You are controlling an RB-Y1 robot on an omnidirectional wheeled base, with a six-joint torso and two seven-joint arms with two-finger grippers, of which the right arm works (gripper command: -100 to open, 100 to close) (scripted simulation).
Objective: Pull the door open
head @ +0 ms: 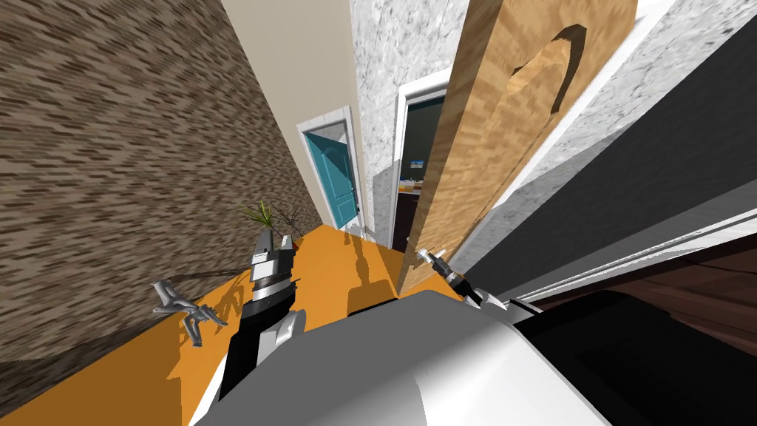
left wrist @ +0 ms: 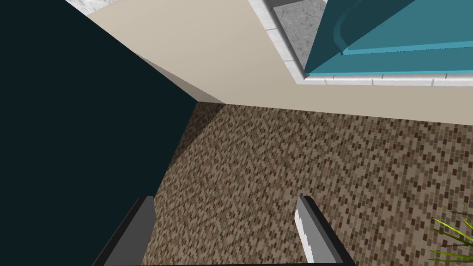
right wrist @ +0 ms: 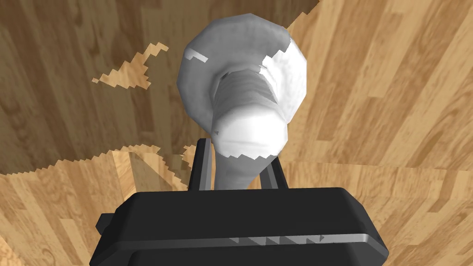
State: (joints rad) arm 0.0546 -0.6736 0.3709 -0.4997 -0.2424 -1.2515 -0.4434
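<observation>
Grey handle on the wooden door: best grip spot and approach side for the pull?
Grip the grey handle on its slim bar, clear of the wide round base. Come in facing the wooden door, one finger each side of the bar: it stands off the panel, leaving room. The right hand is shut there, which looks sound.

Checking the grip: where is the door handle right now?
The grey door handle is on the wooden door, its lever clamped between the right gripper's fingers; in the head view, just right of centre.
</observation>
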